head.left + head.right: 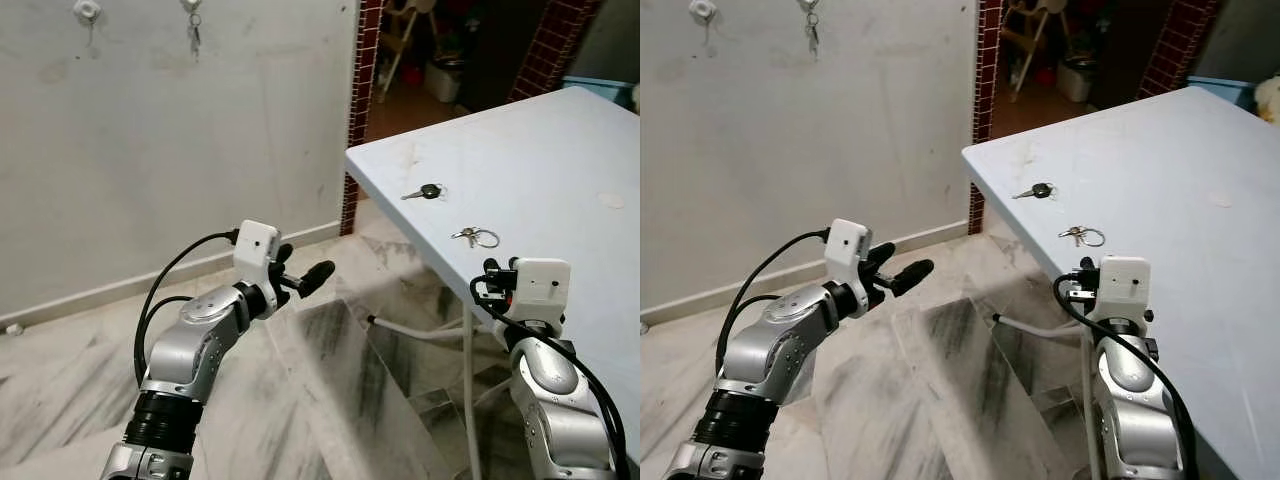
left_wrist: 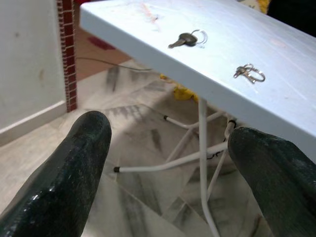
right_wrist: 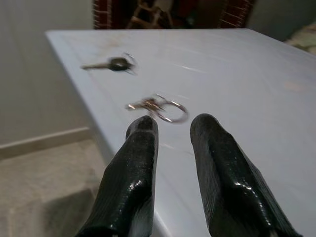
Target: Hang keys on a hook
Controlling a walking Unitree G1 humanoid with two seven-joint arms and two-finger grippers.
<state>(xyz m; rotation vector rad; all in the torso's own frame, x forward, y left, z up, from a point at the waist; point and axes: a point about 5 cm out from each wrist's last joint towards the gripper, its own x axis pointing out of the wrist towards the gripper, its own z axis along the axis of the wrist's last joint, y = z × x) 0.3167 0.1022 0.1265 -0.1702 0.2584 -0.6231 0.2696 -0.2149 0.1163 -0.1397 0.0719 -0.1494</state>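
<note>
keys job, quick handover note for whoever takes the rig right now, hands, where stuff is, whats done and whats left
Right hand: open and holding nothing, over the near edge of the white table, aimed at the silver keys on a ring, not touching them.
Left hand: open, holding nothing, out over the floor beside the table.
Black-headed key lies on the table, farther in and apart from the ring.
Two wall hooks: the left hook is bare, the right hook already carries something small.
Done: nothing picked up yet.
Left: grasp the keys, go to the wall, hang them, probably on the bare hook.

Left gripper (image 1: 305, 277) spread wide — right gripper (image 3: 174, 129) parted.
</note>
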